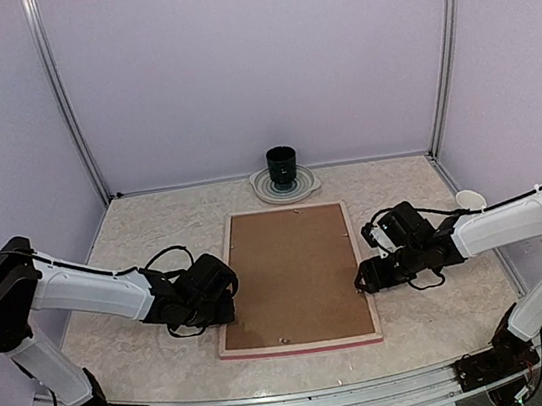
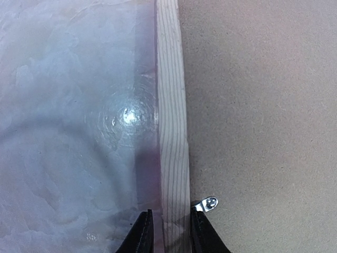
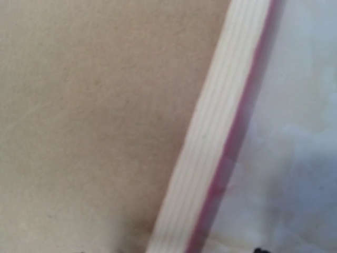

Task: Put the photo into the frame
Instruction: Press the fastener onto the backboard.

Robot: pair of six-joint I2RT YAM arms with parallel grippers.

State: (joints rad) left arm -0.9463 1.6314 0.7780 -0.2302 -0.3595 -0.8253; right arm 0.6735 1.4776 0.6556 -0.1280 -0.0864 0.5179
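The frame (image 1: 301, 343) lies face down on the table, pale wood back up, with a pink edge along its near side. A brown backing board (image 1: 294, 275) fills it. The photo is out of view. My left gripper (image 1: 227, 305) is at the frame's left rim. In the left wrist view its jaws (image 2: 171, 232) straddle the wooden rim (image 2: 171, 105) closely, the inner finger (image 2: 202, 234) against the wood beside a metal tab (image 2: 209, 203). My right gripper (image 1: 366, 279) is at the right rim (image 3: 210, 158). Its jaws stand wide, with only the fingertips (image 3: 258, 251) showing at the bottom edge.
A dark cup (image 1: 282, 164) stands on a pale plate (image 1: 262, 192) at the back, just beyond the frame's far rim. A small white round object (image 1: 469, 199) lies at the right, near the right arm. Walls enclose the marbled table (image 1: 135, 242) on three sides.
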